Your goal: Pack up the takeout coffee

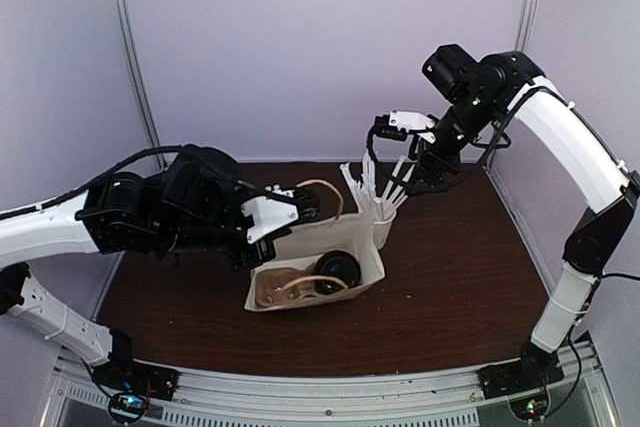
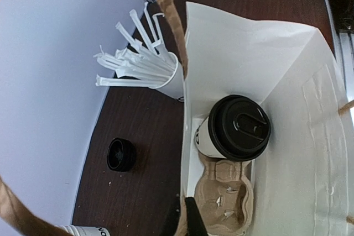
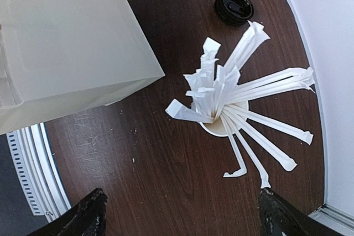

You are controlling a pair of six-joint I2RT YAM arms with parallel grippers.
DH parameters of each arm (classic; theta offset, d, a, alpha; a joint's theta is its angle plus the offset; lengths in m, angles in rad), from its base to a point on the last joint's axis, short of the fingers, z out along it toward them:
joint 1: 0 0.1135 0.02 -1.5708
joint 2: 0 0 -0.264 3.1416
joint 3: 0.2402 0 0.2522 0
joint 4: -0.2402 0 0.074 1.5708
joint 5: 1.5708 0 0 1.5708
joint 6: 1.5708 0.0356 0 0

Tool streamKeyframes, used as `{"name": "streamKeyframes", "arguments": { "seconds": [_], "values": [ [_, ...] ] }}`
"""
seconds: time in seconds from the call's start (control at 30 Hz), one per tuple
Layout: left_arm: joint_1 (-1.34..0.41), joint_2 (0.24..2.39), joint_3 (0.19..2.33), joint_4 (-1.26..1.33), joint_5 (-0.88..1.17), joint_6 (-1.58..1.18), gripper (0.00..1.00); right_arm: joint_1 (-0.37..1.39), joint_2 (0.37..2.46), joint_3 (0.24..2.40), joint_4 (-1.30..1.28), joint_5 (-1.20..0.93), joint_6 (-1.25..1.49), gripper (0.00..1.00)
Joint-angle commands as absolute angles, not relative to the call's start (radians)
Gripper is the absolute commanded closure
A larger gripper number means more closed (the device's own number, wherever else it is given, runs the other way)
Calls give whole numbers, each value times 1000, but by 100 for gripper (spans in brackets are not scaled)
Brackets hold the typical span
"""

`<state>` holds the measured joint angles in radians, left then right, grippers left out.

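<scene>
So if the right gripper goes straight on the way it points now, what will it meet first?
Most likely the wrapped straws standing in the lidless white cup. The right gripper hangs open above them, pointing down. Its line may fall just beside the cup, onto the table; depth is unclear.

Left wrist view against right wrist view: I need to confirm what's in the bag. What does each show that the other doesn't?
Left wrist only: the bag's inside, holding the lidded coffee and a cardboard carrier. Right wrist only: the bag's outside wall and the open right gripper. Both: the bag, the straw cup and a loose black lid on the table.
</scene>
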<state>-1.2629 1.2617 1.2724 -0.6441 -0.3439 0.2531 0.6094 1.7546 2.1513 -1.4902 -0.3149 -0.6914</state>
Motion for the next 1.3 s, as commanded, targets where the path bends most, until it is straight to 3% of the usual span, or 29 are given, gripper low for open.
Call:
{"name": "streamKeyframes", "arguments": {
  "seconds": [0.0,0.17,0.37,0.67,0.93,1.27],
  "values": [
    [-1182,1312,1325,-592,-346,242,100,574,1776,2161,-1436,-246,-652,6],
    [-1069,1347,1343,-583,-292,199,96,521,1796,2124,-1393,-272,-631,11],
    [-991,1371,1354,-574,-287,161,65,521,1823,2038,-1348,-392,-630,18],
    [-953,1349,1372,-556,-260,136,41,557,1900,1998,-1280,-441,-624,23],
    [-941,1310,1371,-583,-263,119,36,579,1971,2006,-1269,-473,-626,34],
    [-930,1303,1363,-584,-268,113,36,581,1957,2001,-1253,-479,-611,72]
  ]
}}
